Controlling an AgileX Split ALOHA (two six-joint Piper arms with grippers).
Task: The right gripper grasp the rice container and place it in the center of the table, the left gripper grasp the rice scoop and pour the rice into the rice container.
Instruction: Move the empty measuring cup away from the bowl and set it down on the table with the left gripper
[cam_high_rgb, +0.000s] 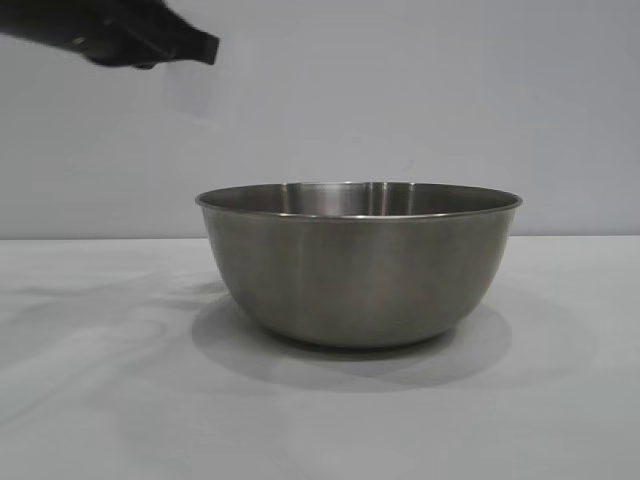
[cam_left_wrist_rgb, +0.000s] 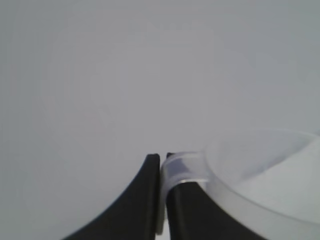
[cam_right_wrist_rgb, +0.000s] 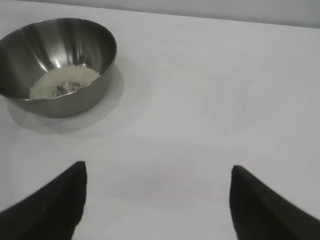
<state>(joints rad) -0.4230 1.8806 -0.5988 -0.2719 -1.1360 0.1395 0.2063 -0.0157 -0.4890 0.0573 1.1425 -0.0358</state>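
While the steel mixing bowl stands upright at the middle of the white table, a pale heap of rice already lies in its bottom. High at the exterior view's upper left, the left gripper is pinched tight on the loop handle of the clear plastic rice scoop, which hangs well apart from the bowl's rim; whether any grains are left inside cannot be told. Near the table's edge the right gripper rests with its fingers spread wide, grasping nothing, the bowl some way off. Judged from its thin translucent wall, the scoop is light, stiff and slick, so the small handle loop is the sensible hold. By contrast the bowl looks rigid and smooth-sided, best taken by its rolled rim.
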